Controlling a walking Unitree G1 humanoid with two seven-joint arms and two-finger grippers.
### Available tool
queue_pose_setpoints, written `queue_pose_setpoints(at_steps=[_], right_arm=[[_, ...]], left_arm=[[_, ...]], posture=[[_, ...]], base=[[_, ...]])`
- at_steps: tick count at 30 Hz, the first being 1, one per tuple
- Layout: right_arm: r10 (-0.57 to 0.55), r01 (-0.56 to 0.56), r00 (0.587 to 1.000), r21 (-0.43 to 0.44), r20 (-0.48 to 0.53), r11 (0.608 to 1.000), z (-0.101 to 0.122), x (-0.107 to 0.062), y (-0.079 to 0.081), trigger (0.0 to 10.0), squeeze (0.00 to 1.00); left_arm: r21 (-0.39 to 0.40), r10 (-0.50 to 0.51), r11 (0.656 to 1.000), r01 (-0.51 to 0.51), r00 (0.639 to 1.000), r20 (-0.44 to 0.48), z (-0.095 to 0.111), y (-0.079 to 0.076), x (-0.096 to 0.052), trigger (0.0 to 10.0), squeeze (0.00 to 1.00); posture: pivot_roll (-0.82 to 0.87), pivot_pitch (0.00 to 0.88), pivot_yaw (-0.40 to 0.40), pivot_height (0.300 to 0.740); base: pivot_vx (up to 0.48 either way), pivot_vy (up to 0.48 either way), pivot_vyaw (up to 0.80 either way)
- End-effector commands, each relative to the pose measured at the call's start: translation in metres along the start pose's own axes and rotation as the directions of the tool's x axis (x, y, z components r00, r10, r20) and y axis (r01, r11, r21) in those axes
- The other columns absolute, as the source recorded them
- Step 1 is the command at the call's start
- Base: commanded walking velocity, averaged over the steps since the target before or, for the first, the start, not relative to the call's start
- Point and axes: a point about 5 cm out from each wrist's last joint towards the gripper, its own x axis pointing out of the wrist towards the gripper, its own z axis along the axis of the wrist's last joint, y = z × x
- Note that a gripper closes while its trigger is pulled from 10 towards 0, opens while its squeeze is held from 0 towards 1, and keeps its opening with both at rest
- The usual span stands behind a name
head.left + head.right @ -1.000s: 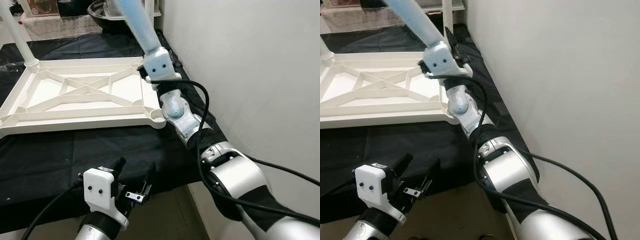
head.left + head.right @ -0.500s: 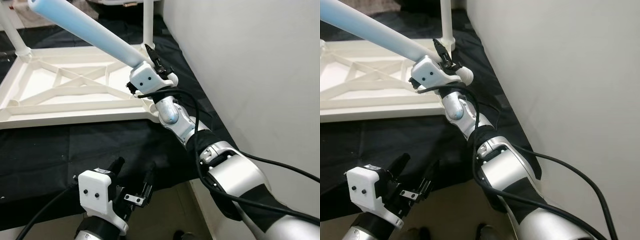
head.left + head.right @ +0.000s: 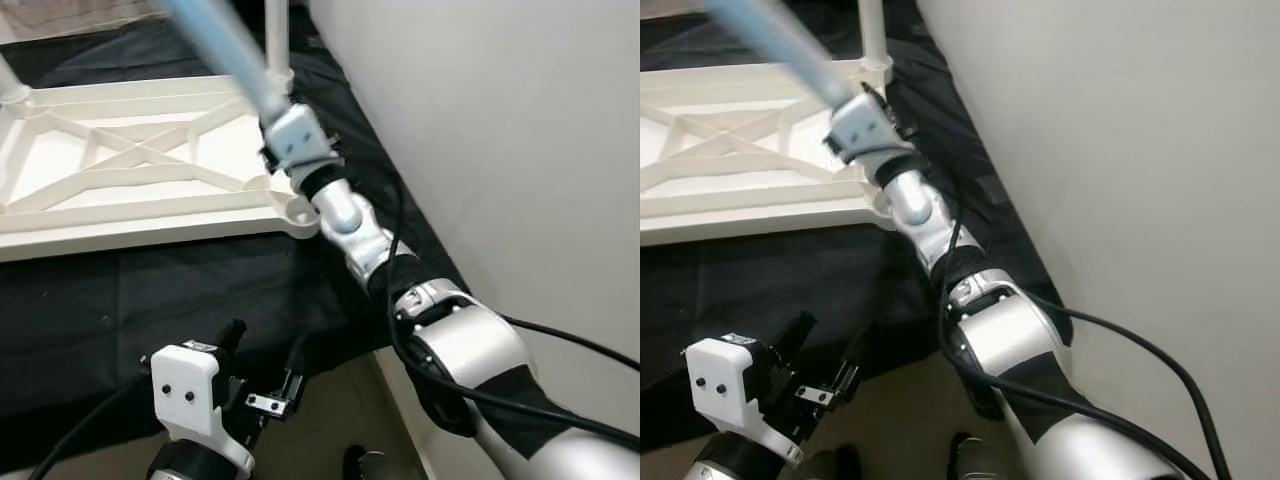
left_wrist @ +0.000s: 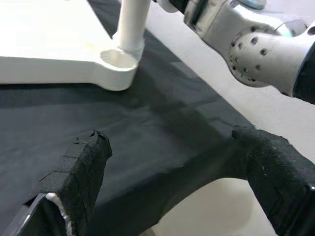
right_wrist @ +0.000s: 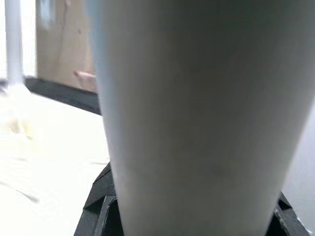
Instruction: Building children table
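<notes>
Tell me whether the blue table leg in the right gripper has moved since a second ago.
Yes. The blue leg in the right gripper has swung: steep, then flat, now steep again over the tabletop's near corner socket.

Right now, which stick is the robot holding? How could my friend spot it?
Find the white tabletop lying upside down on the black cloth. At its near corner by the wall, the right gripper is shut on the pale blue table leg, which slants up and away. The other legs are white and stand upright in their corner sockets; this one is bluish and tilted.
</notes>
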Motion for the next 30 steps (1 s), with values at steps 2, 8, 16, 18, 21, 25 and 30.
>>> queue_pose_setpoints(at_steps=[2, 8, 16, 18, 21, 25, 30], right_arm=[[0.137, -0.124, 0.988, 0.167, -0.067, 0.978, -0.016, -0.005, 0.023, 10.0, 0.00], [0.288, -0.273, 0.958, 0.323, 0.003, 0.906, -0.008, -0.006, 0.020, 10.0, 0.00], [0.487, -0.520, 0.847, 0.520, 0.212, 0.678, 0.033, -0.023, 0.036, 10.0, 0.00], [0.502, -0.537, 0.834, 0.543, 0.229, 0.645, 0.038, -0.027, 0.040, 10.0, 0.00], [0.544, -0.584, 0.798, 0.558, 0.260, 0.590, 0.044, -0.038, 0.051, 10.0, 0.00], [0.505, -0.520, 0.844, 0.512, 0.183, 0.683, 0.028, -0.041, 0.052, 10.0, 0.00], [0.279, -0.270, 0.959, 0.493, 0.056, 0.827, 0.018, -0.027, 0.016, 10.0, 0.00]], left_arm=[[0.007, 0.011, 1.000, -0.010, 1.000, -0.026, -0.003, 0.002, -0.001, 10.0, 0.00], [0.013, 0.011, 1.000, -0.010, 1.000, -0.021, -0.004, 0.005, 0.002, 10.0, 0.00], [0.017, 0.019, 1.000, -0.019, 1.000, -0.017, -0.005, 0.008, 0.005, 10.0, 0.00], [0.018, 0.021, 1.000, -0.021, 1.000, -0.017, -0.006, 0.008, 0.005, 10.0, 0.00], [0.022, 0.025, 0.999, -0.024, 1.000, -0.017, -0.006, 0.010, 0.005, 10.0, 0.00], [0.027, 0.028, 0.999, -0.028, 1.000, -0.013, -0.005, 0.011, 0.006, 10.0, 0.00], [0.040, 0.029, 0.999, -0.029, 1.000, 0.004, -0.003, 0.011, 0.009, 10.0, 0.00]], posture=[[0.09, 0.310, -0.045, 0.740], [0.07, 0.299, -0.044, 0.740], [0.06, 0.291, -0.051, 0.740], [0.06, 0.291, -0.051, 0.740], [0.06, 0.286, -0.049, 0.740], [0.06, 0.286, -0.049, 0.740], [0.06, 0.270, -0.053, 0.740]], base=[[0.000, 0.000, 0.00], [0.000, 0.000, 0.00], [0.000, 0.000, 0.00], [0.000, 0.000, 0.00], [0.000, 0.000, 0.00], [0.000, 0.000, 0.00], [0.000, 0.000, 0.00]])
